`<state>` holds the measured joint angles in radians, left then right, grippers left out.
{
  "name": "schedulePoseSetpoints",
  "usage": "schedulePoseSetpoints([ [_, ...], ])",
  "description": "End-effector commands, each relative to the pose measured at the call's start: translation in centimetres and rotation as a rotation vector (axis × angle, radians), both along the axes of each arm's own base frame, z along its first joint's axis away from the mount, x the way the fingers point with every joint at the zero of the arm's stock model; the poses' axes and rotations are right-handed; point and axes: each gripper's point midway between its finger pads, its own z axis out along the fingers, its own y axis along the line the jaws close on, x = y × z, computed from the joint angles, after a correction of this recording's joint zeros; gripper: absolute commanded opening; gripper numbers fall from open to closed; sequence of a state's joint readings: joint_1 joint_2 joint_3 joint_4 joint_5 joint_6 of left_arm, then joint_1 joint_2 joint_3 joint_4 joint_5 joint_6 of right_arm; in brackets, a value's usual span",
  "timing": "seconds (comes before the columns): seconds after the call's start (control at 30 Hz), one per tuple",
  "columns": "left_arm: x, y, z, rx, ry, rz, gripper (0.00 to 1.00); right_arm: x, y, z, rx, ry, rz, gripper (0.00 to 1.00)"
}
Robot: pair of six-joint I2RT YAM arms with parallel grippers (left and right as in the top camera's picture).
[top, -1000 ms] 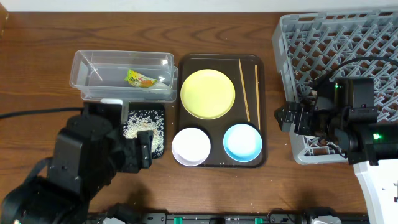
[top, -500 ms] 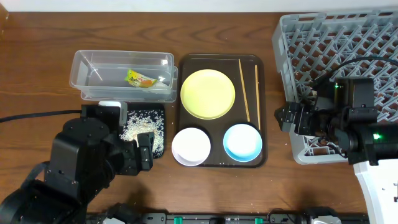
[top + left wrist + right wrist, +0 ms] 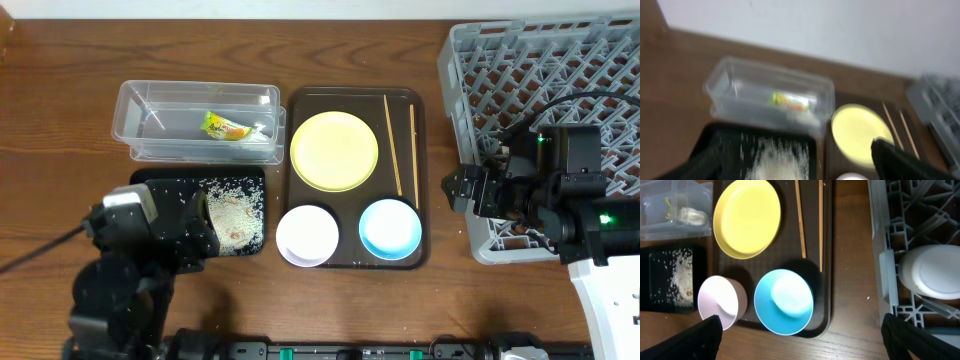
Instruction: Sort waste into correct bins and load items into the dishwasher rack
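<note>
**Brown tabletop: waste binned, dishes waiting**

Overhead, the green-and-yellow snack wrapper is lying in the clear rectangular plastic tub, with whitish rice scraps in the shallow black tray.

Left wrist, blurred: the left end effector is hanging spread, empty.

Right wrist: the right end effector is gaping, empty, facing the small light blue bowl. It should be pinching the bowl's rim, then lifting toward the grey lattice dishwasher rack.

The brown wooden table carries four things directly on its top. At the left, the clear plastic tub sits toward the back with the shallow black tray just in front of it. The dark brown serving tray lies just beside both in the middle, and the grey dishwasher rack stands at the right, near that tray but apart from it.
</note>
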<state>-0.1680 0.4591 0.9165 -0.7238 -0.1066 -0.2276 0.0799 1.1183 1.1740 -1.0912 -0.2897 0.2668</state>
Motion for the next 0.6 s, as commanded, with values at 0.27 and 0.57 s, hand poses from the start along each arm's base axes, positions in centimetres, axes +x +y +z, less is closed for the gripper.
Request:
schedulePoseSetpoints([
  [0.27, 0.9, 1.5, -8.6, -0.003, -0.200, 0.069, 0.91, -0.1, 0.1, -0.2, -0.009, 0.002, 0.011, 0.99],
  [0.57, 3.1, -0.2, -14.8, -0.021, -0.204, -0.016, 0.91, -0.1, 0.1, -0.2, -0.009, 0.002, 0.011, 0.99],
])
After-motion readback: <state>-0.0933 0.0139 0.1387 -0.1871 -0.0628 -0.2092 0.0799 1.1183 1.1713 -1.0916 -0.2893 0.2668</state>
